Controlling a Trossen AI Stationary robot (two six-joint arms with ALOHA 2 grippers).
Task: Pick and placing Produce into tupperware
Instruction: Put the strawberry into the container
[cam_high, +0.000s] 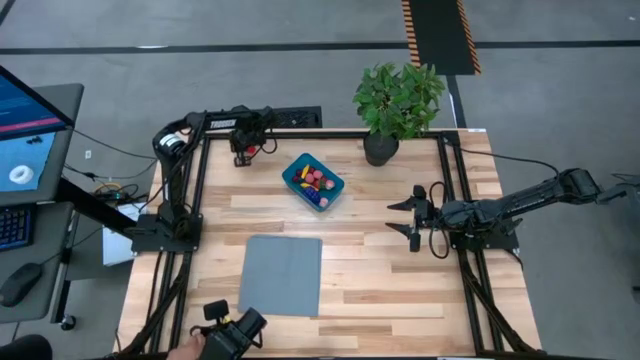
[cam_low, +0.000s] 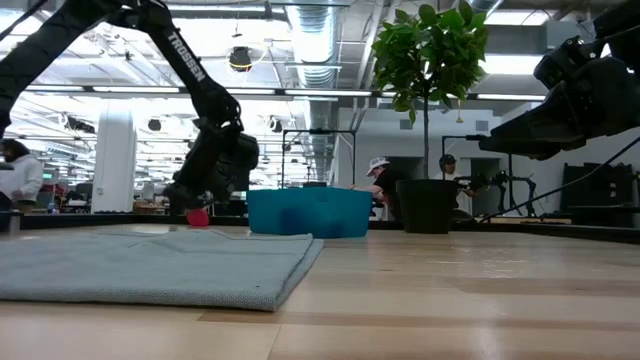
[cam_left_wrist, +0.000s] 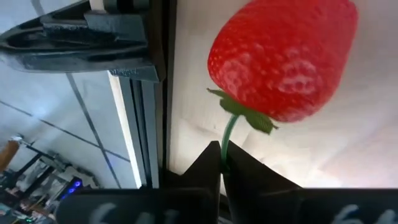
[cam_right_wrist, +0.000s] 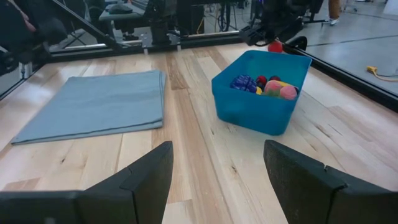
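While left gripper (cam_left_wrist: 222, 163) pinches strawberry (cam_left_wrist: 283, 59) stem, right gripper (cam_right_wrist: 217, 171) waits spread, tips in full view.

Your work surface is a light wooden table (cam_high: 400, 290) of jointed planks, framed by black rails along its edges. Directly on it you have a flat grey cloth (cam_high: 282, 274), folded square, lying toward the near edge and left of centre. A blue tub (cam_high: 312, 182) sits beyond the cloth, set at an angle, with small coloured toy produce (cam_high: 318, 181) inside. A potted plant (cam_high: 397, 105) in a dark pot stands at the far edge, right of the tub. The three items lie apart, none touching.
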